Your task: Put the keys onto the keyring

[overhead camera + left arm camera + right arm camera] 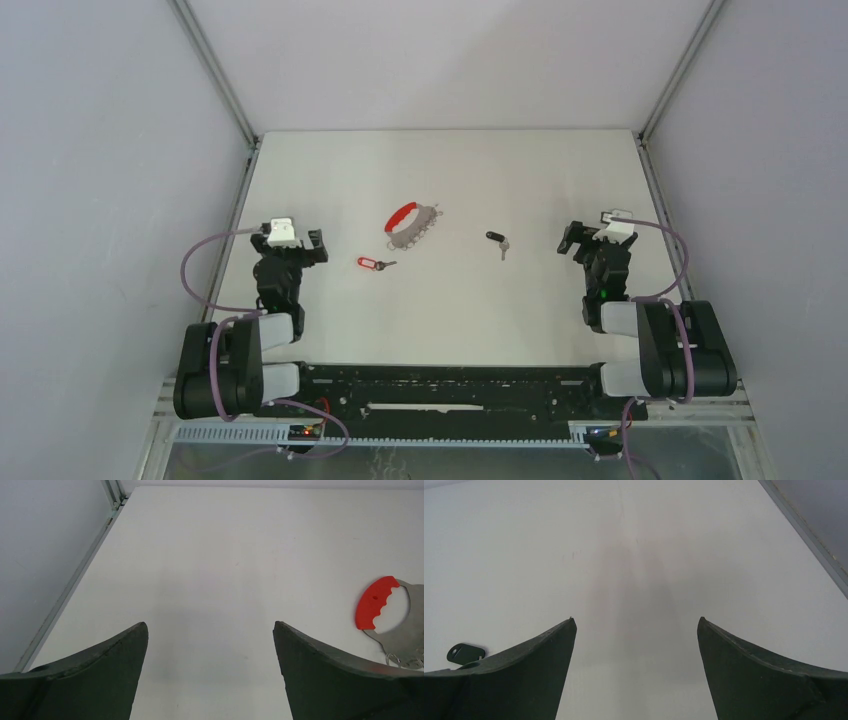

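The keyring (402,214), a loop with a red arc and a silver-grey part, lies flat in the middle of the table. Its red arc also shows at the right of the left wrist view (376,604). A key with a red tag (371,264) lies just below-left of it. A key with a black head (496,238) lies to its right, and that head peeks past my right gripper's left finger (465,652). My left gripper (319,247) (210,630) is open and empty, left of the red-tag key. My right gripper (570,240) (636,625) is open and empty, right of the black key.
The white table (450,310) is enclosed by grey walls with metal rails along its left (243,190) and right (652,180) edges. The arm bases sit on a black bar (450,385) at the near edge.
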